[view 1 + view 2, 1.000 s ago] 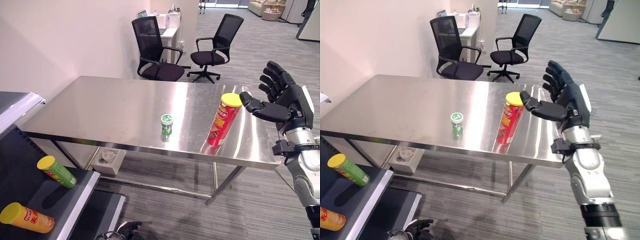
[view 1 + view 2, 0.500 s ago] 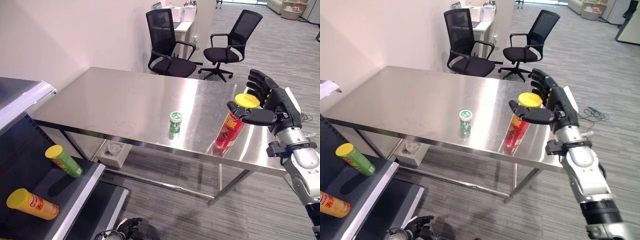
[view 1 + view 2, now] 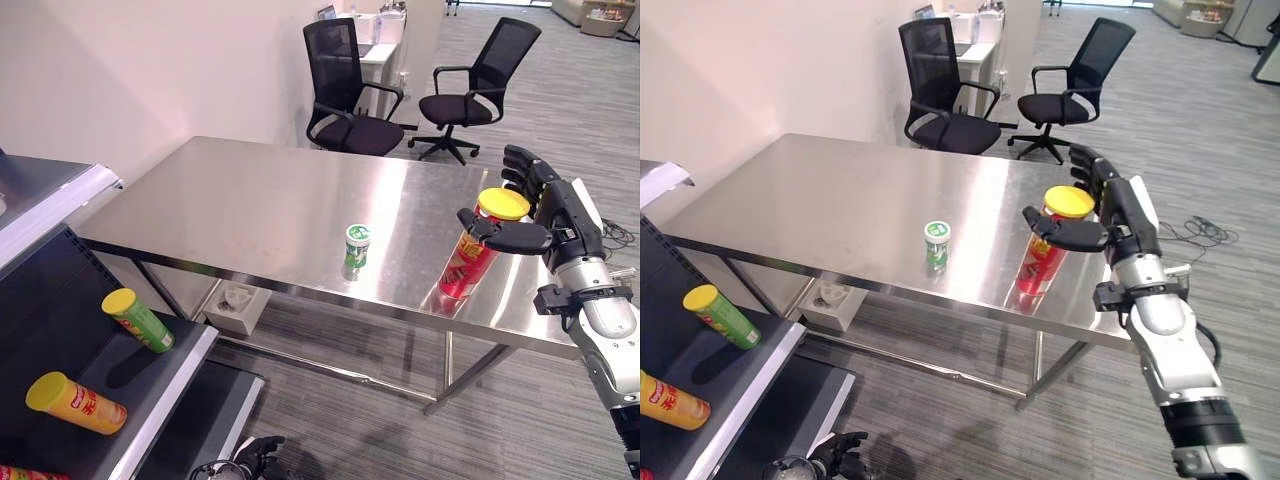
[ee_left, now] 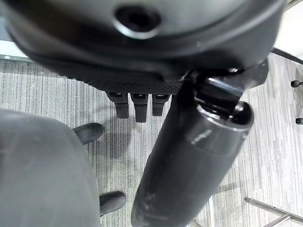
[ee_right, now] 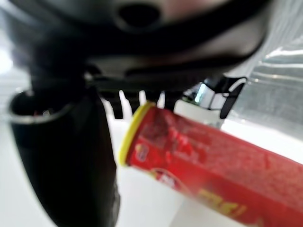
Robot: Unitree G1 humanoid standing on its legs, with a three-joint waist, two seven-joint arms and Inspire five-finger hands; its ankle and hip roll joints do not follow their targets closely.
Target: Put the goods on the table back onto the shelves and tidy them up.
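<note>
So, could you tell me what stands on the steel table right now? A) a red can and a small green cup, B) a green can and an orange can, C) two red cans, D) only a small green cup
A: the red can with the yellow lid stands near the table's front edge at the open right hand, and the small green cup stands apart from it.

Four tubes [image 3: 470,255], two chairs [image 3: 350,95]

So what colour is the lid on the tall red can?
Yellow lid, clearest in the left eye view.
</note>
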